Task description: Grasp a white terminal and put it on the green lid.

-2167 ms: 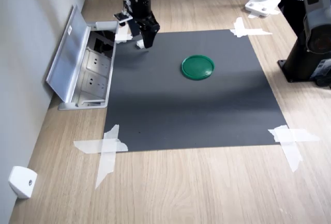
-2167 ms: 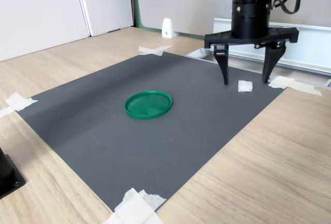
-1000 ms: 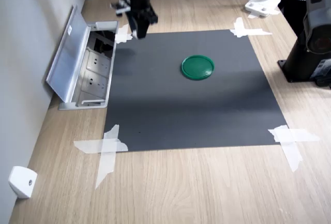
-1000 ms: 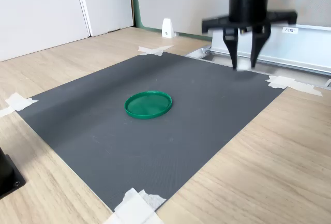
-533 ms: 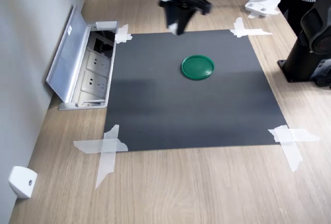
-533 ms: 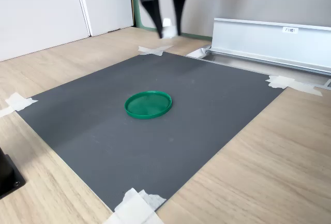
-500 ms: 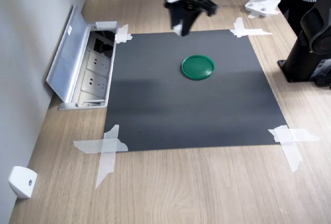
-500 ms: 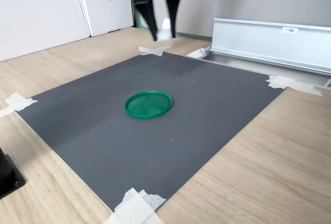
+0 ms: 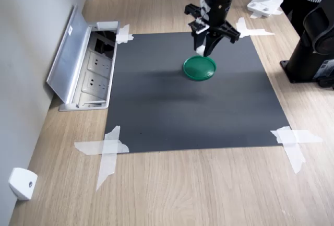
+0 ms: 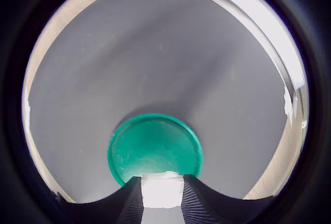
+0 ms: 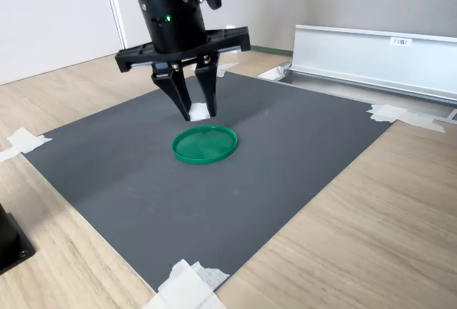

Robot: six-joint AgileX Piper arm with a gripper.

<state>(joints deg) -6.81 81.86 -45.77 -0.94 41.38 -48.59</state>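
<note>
— Wooden tabletop (image 9: 209,194) first, then the dark grey mat (image 9: 172,111) taped to it at the corners. What does each camera add?

— Only the first exterior view shows the open metal socket box (image 9: 86,64) at the mat's left edge and a black base (image 9: 313,54) at the right. The second exterior view gives a side-on look at the arm. The wrist view alone looks straight down past the fingertips.

— Anything cut off?

— The arm's upper part leaves the frame in both exterior views.

— And the pincer (image 11: 194,111)?

— Narrow, its jaws clamped on the white terminal (image 10: 162,190). It hangs above the far rim of the green lid (image 11: 205,144), which lies flat on the mat; the terminal (image 11: 199,112) is in the air, not touching it.
</note>
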